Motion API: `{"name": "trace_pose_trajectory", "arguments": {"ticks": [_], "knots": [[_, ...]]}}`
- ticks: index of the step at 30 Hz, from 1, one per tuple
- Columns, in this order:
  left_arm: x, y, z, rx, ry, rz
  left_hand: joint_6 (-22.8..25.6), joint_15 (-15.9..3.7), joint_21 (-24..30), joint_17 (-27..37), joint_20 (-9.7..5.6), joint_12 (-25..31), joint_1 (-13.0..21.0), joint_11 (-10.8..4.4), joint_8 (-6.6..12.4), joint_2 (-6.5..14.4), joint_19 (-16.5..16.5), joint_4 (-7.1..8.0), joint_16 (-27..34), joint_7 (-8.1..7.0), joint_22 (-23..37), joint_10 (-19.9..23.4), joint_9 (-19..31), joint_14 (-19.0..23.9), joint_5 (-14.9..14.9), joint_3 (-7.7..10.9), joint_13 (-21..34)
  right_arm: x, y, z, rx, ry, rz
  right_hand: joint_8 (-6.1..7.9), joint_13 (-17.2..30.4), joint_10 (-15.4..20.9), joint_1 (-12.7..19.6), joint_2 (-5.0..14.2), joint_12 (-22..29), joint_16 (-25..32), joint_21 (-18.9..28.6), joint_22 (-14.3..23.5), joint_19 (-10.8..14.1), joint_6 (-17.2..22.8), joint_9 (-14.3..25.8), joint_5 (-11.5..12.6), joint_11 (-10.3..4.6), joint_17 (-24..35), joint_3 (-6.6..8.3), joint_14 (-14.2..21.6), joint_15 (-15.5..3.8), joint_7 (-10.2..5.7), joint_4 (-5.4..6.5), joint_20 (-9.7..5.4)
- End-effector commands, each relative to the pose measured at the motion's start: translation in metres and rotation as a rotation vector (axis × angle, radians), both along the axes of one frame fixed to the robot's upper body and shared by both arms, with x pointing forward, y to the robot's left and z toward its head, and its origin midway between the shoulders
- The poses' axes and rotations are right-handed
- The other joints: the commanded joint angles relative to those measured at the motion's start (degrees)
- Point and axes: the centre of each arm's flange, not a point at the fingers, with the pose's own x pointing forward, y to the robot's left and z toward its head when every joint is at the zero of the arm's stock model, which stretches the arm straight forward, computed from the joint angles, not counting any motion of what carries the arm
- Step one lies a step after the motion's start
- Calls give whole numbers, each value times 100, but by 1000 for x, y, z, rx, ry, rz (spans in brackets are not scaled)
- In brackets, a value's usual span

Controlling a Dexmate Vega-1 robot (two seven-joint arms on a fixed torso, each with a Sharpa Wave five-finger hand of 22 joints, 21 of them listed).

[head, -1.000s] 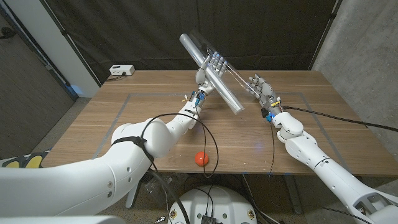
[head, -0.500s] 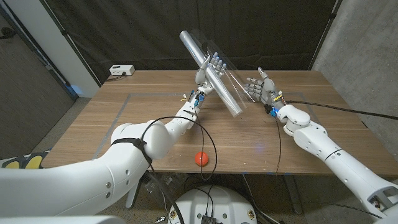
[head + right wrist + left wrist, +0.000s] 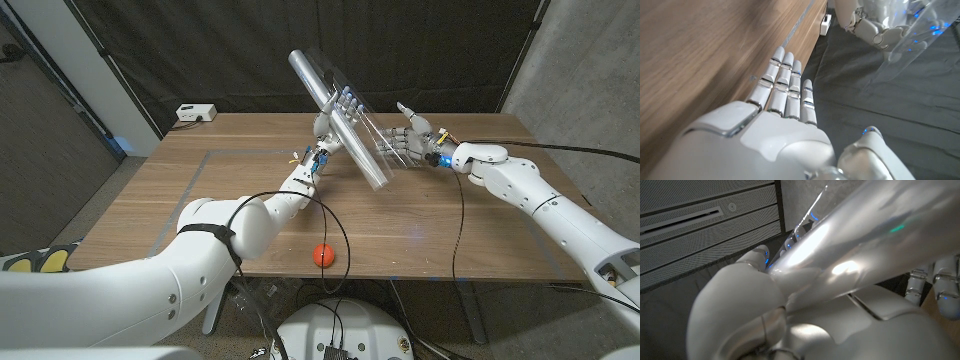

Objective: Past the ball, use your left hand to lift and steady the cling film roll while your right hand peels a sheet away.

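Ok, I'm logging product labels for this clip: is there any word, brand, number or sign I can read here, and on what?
None can be read.
Cling film roll, held up by the left robot hand: bare shiny surface, no print visible.
Red ball: plain.
White box at the table's far edge: too small to show any marking.

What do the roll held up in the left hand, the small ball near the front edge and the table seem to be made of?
Roll: probably thin clear plastic film wound on a tube; it looks silvery and glossy, with bright highlights.
Ball: orange-red, smooth and matte, likely rubber or foam; the look does not settle which.
Table: wood or wood-look laminate, brown with long grain lines and a dull sheen.
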Motion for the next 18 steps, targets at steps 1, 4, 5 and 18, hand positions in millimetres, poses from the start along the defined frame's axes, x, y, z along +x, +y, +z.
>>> {"name": "trace_pose_trajectory", "arguments": {"ticks": [1, 4, 5, 18], "knots": [[3, 1, -6, 9, 30, 14, 118, -421, -46, 26, 15, 41, -522, -11, 45, 522, 50, 421, -21, 113, 14, -23, 28, 29, 20, 498, 30, 8, 11, 20, 15, -15, 285, -14, 7, 306, 18, 53, 70, 66, 149, 32, 393, -18, 29, 97, 8, 11, -119, 405, -81, 59, 118, -106], [5, 2, -7, 7, 40, 17, 110, -419, -58, 30, 14, 48, -517, -22, 44, 523, 49, 413, -34, 113, 16, -17, 26, 27, 19, 510, 42, 10, 16, 25, 26, -27, 341, -28, 3, 513, 48, 62, 89, 106, 250, 33, 665, -36, 29, 136, 42, 6, -197, 729, -121, 76, 187, -177], [5, 2, -7, 6, 43, 17, 111, -418, -62, 32, 15, 47, -517, -43, 49, 523, 49, 412, -38, 109, 16, -24, 30, 26, 18, 513, 46, 11, 17, 27, 28, -29, 358, -30, 1, 556, 55, 63, 92, 117, 269, 32, 719, -39, 29, 144, 42, 5, -212, 803, -127, 86, 199, -201], [8, 4, -8, 2, 66, 27, 101, -417, -98, 49, 11, 58, -509, -43, 68, 521, 65, 394, -85, 110, 20, -50, 40, 24, 10, 547, 96, 17, 33, 48, -77, -3, 512, 205, -15, 1288, 235, 200, 140, 125, 507, 5, 1462, 879, 23, 228, -175, -21, -312, 1625, -480, 483, 288, -616]]}}
